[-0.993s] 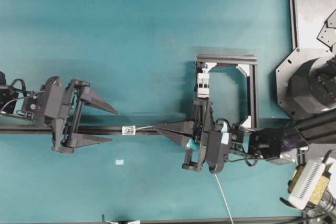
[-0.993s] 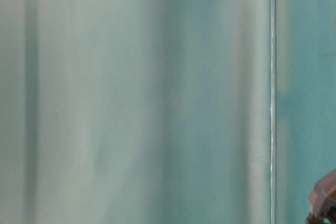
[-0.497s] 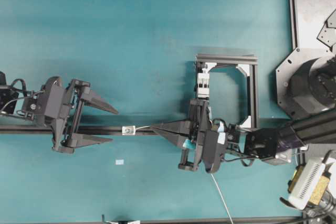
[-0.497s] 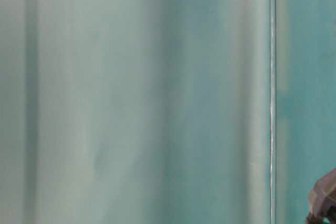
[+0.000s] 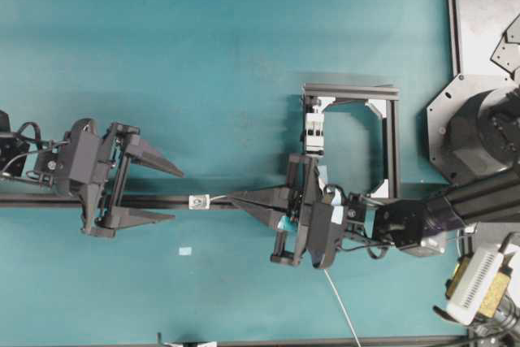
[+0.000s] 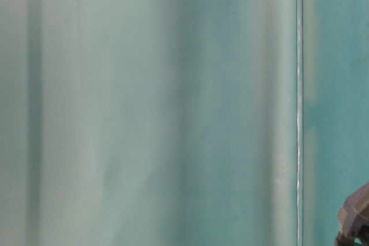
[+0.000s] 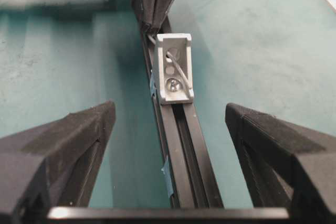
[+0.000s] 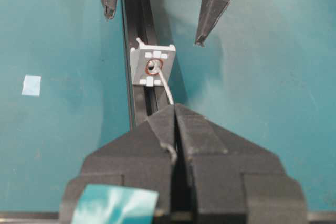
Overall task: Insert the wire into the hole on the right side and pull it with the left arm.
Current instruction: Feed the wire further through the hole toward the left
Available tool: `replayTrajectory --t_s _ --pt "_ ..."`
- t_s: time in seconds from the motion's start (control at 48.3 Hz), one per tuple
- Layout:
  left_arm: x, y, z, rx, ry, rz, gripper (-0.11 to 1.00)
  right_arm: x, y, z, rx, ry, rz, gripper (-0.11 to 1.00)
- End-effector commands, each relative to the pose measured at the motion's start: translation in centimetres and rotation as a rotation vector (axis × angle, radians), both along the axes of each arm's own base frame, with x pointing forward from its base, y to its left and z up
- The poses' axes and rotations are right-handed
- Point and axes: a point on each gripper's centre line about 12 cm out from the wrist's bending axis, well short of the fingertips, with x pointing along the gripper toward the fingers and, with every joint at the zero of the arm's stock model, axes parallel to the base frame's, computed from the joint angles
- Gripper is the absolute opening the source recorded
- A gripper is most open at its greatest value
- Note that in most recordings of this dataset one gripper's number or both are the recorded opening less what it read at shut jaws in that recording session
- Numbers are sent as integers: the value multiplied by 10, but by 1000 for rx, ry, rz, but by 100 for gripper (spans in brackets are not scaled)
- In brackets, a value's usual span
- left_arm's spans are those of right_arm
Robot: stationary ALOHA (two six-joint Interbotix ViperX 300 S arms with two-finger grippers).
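The hole is in a small silver-white fitting on a black rail. My right gripper is shut on the thin pale wire just right of the fitting. In the right wrist view the wire runs from the shut gripper into the ringed hole. In the left wrist view a short curl of wire pokes out of the fitting. My left gripper stands open, straddling the rail just left of the fitting, touching nothing. The rest of the wire trails toward the bottom edge.
A black frame with a white block stands behind the right arm. A pale tape scrap lies below the rail. Grey metal plates and a beige box sit at the right. The table-level view is blurred teal.
My right gripper has slid left along the rail toward the fitting, shortening the stretch of wire between them. The left gripper has stayed still and open.
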Motion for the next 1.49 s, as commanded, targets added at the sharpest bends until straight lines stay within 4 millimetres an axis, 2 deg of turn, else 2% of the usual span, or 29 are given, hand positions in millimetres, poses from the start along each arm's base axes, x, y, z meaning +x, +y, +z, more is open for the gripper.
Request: replayTrajectory --t_s 0.0,0.476,1.035,1.469 --pt "5 0 8 -6 -32 3 82 6 3 8 8 -30 10 2" --pt "4 -1 8 -5 -29 0 82 17 3 3 12 -21 12 2" --pt "4 -1 8 -7 -27 0 81 25 3 7 6 -42 32 2" --pt "6 -2 9 -7 -27 -2 68 27 2 9 7 -46 29 2"
